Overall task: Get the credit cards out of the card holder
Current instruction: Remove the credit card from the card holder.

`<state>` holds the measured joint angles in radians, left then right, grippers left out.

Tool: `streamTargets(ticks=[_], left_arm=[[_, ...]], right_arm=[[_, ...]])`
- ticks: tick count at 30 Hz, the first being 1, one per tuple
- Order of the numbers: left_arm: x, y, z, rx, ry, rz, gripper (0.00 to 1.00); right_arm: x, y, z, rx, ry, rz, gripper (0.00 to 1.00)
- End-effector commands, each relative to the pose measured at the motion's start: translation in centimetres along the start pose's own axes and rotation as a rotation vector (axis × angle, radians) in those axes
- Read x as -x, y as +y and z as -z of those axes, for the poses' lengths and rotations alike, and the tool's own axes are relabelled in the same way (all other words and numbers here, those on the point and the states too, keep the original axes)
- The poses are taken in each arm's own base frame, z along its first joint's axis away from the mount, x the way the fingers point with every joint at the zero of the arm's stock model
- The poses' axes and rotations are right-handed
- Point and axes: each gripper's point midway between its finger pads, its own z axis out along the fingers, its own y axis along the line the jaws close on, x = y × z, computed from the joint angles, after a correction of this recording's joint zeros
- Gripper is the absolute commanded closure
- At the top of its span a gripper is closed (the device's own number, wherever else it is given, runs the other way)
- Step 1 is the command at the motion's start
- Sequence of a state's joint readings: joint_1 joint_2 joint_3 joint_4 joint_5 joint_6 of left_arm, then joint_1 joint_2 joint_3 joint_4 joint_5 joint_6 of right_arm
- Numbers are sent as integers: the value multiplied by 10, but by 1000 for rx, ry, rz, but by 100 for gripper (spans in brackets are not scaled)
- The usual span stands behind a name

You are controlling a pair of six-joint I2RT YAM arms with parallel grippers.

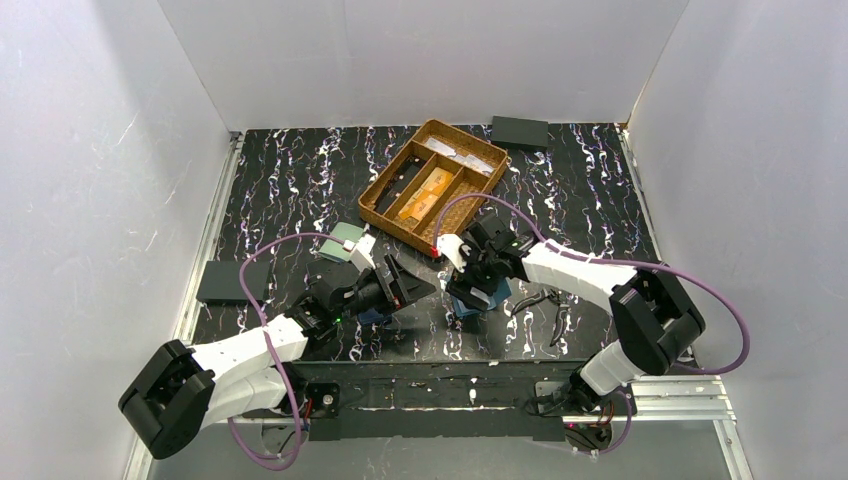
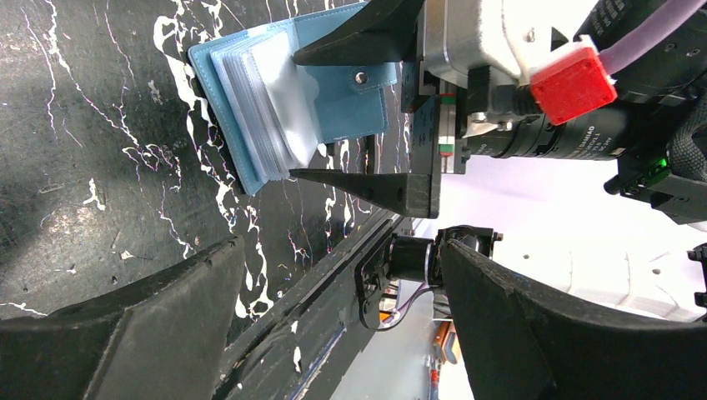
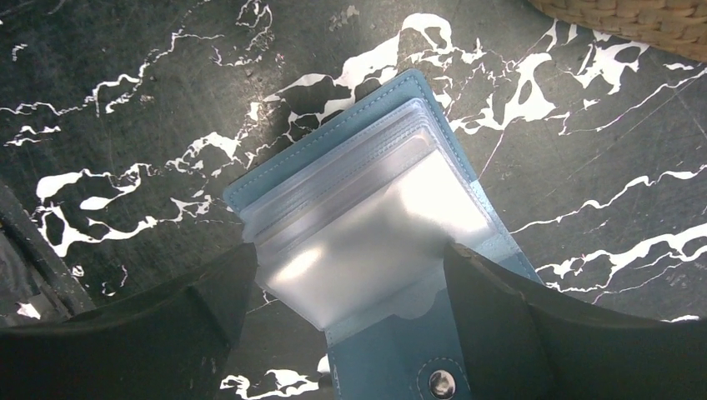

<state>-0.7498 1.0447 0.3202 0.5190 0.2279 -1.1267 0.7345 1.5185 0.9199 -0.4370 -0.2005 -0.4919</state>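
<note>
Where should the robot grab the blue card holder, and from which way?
Pinch the card holder across its two stitched side edges, near the snap tab, coming straight down from above. It lies flat and open on the table, so only those firm edges offer a grip; the clear sleeves on top look floppy. The right gripper's jaws stand open over it.

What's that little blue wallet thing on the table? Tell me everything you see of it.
It is a light-blue card holder, leather-like with stitched edges, lying open on the black marbled table. A stack of clear plastic sleeves sits inside; the top one looks empty. A tab carries a metal snap. The right claw, open, is over it.
</note>
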Motion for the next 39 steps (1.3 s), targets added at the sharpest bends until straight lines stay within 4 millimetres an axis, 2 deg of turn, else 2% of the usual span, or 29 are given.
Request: streamTargets(ticks=[1,15,24,31,34,35,36,39], left_arm=[[0,-1,0,-5,-1,-8,14],[-1,-1,1,-5,1,-6,14],[-1,-5,-4,-7,17,-4,14],[-3,-9,-13,-4,55,-4,15],[-6,-13,-20,-4,80,-11,17],[-6,-13,-23,-2,85,-12,18],[-8,-13,-29,6,102,-16,22],[-11,-13,-34,13,118,-22,24]], right_arm=[[2,-6,-4,-36,7,3,9],[2,-20,17,-154,-2,27,20],[-4,-35,28,-205,-24,-23,26],[-26,-50,42,-249,-30,-116,27],[-31,-50,43,-219,-52,-171,36],[-33,-49,42,-201,-56,-188,42],[-34,-49,39,-169,-64,-222,60],[-34,-51,38,-164,-66,-240,75]])
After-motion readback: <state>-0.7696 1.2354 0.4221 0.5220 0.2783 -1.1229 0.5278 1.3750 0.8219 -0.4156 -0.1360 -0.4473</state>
